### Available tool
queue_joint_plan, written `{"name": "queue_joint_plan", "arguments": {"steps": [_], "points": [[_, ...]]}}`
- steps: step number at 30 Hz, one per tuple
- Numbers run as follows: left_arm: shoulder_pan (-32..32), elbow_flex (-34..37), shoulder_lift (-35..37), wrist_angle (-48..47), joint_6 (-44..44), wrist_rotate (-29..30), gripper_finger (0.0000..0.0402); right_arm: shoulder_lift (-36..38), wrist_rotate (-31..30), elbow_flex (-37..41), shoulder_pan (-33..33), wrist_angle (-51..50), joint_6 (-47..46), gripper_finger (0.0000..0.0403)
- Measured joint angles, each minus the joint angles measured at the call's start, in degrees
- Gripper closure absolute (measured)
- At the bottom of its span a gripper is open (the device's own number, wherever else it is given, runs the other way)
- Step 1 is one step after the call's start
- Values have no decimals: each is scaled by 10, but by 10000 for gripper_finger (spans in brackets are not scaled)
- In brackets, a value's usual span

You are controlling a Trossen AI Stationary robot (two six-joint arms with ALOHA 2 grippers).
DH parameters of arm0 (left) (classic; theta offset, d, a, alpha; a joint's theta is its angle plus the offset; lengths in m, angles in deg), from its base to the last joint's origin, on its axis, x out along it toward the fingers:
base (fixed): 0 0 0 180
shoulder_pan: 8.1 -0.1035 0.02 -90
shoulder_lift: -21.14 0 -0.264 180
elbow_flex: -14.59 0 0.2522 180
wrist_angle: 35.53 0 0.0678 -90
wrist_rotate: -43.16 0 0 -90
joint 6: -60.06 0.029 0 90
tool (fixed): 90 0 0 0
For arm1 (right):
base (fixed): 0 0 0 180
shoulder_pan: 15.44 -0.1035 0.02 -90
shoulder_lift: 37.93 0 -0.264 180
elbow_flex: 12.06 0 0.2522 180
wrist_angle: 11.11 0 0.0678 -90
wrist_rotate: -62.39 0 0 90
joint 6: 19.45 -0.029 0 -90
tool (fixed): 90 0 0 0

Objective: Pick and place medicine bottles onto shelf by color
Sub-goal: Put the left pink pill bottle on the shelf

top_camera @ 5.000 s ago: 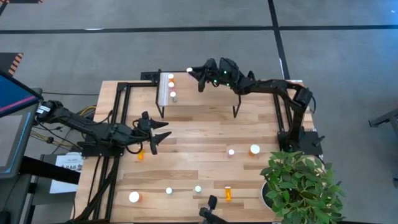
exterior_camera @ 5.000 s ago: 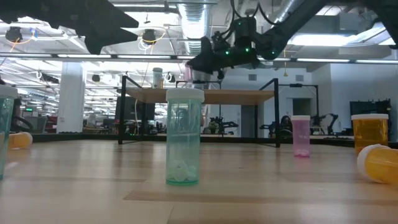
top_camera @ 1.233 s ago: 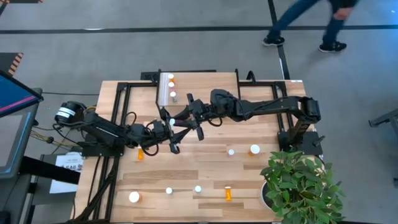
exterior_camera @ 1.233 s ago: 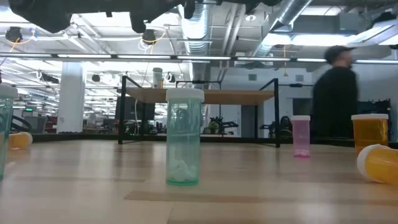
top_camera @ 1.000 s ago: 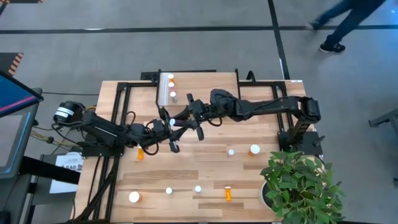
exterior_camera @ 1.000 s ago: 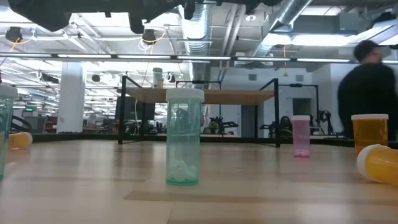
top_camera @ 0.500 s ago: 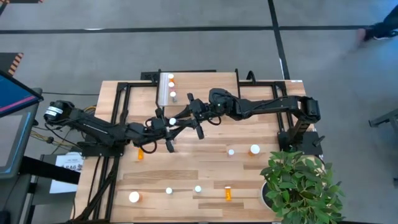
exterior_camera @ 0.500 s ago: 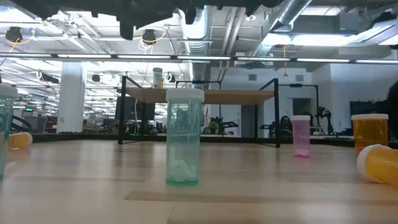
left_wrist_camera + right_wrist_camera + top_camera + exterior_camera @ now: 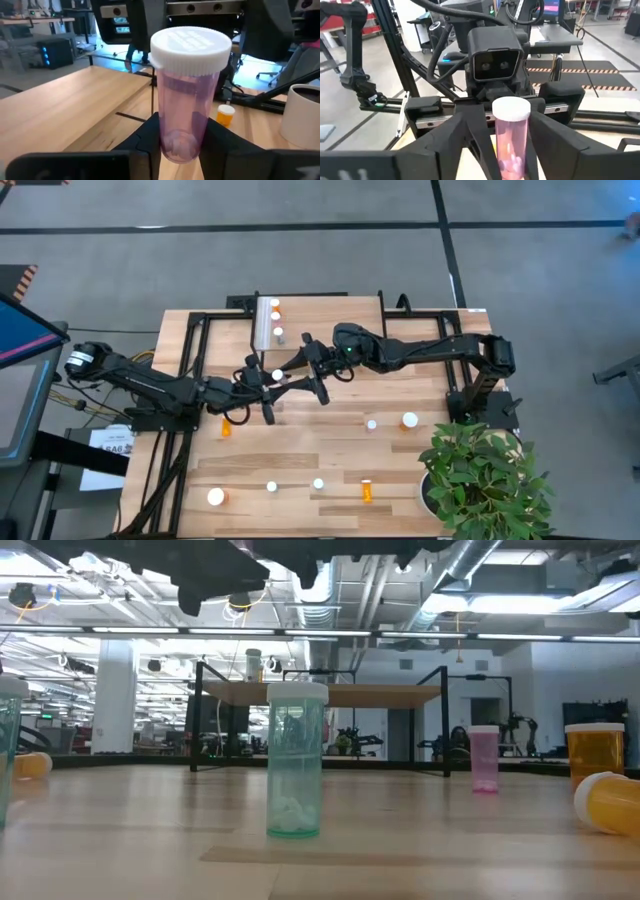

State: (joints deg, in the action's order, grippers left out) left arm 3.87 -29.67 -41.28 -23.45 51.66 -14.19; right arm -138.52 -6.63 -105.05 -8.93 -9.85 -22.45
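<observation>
A pinkish medicine bottle [image 9: 186,95] with a white cap [image 9: 277,375] stands upright in the air between both grippers, in front of the shelf [image 9: 330,320]. My left gripper [image 9: 270,385] is shut on it. My right gripper [image 9: 510,150] is open; its fingers stand on either side of the bottle without touching it. Three bottles [image 9: 276,317] stand on the shelf's left end by the white strip. Other bottles rest on the table: a pale green one [image 9: 296,760], a pink one [image 9: 484,758], an orange one [image 9: 593,753], and an orange one on its side [image 9: 225,428]. My left gripper pinches the pinkish bottle by the lower part of its body [image 9: 181,142] between its two fingers [image 9: 150,137]. The fingers come level from the table's left side. The bottle is upright, cap up, and lifted clear of the table.
A potted plant [image 9: 480,480] fills the near right corner. Several bottles [image 9: 318,483] stand along the near edge, and two white-capped ones [image 9: 410,420] stand right of centre. Black frame rails [image 9: 195,350] run along the left side. Bare wood lies at mid-table [image 9: 320,440].
My left arm has moved a little toward mid-table and its gripper has closed on the pinkish bottle. The right gripper has come from the far side and opened around the bottle. A person beyond the far edge has walked off to the right.
</observation>
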Motion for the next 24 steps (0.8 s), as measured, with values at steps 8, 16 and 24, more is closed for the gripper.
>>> {"name": "queue_joint_plan", "arguments": {"steps": [8,16,24], "points": [[-7,-14,-1,-52,-14,-47,316,0,0,0,8,-6,-28,143],[-31,-70,-5,-144,-27,-74,316,0,0,0,7,-33,-14,143],[-43,-71,-5,-168,-31,-99,315,0,0,0,8,-34,0,143]]}}
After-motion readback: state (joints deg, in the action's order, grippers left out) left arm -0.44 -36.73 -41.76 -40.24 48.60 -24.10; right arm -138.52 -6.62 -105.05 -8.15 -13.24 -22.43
